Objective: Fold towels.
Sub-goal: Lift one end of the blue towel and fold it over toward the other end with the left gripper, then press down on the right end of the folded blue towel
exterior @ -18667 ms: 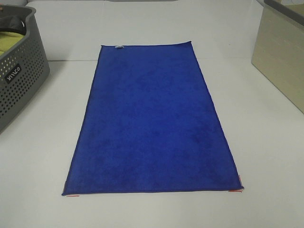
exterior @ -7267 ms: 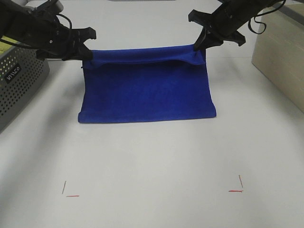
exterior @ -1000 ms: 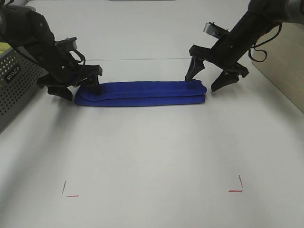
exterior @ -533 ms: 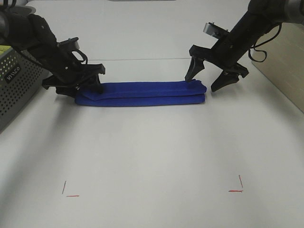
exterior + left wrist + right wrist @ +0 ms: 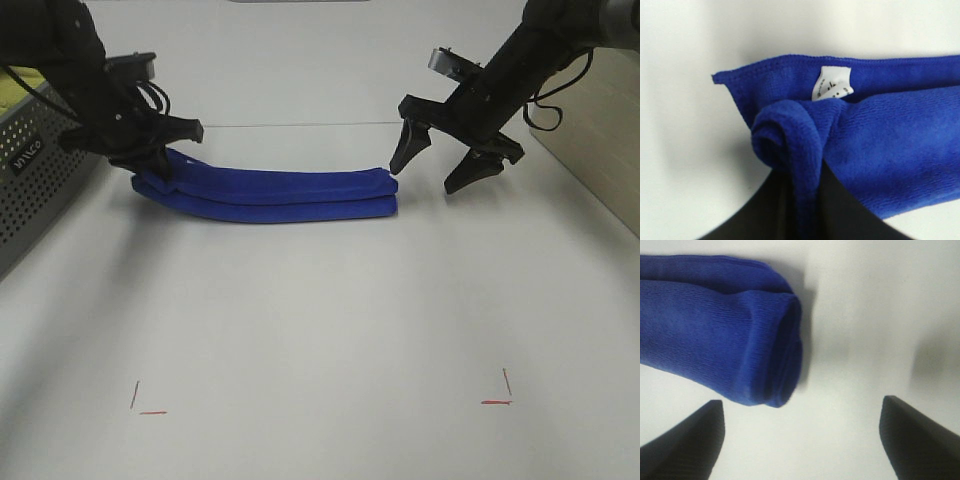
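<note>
The royal-blue towel (image 5: 270,192) lies folded into a long narrow strip across the far part of the table. My left gripper (image 5: 163,152) is shut on its left end, which is raised a little. In the left wrist view the towel (image 5: 890,135) is bunched between the dark fingers (image 5: 760,220), and its white tag (image 5: 832,84) shows. My right gripper (image 5: 440,165) is open and empty, just right of the towel's right end and apart from it. In the right wrist view that rolled end (image 5: 750,345) lies ahead of the spread fingertips (image 5: 690,440).
A grey perforated basket (image 5: 40,185) holding a yellow-green cloth (image 5: 15,95) stands at the left edge. A beige box (image 5: 590,110) stands at the right. Two red corner marks (image 5: 145,405) (image 5: 497,395) are on the near table.
My left gripper has shut on the towel's left end and dragged the strip to the left. The towel's right end has slid away from the open right gripper, which has moved in and down.
</note>
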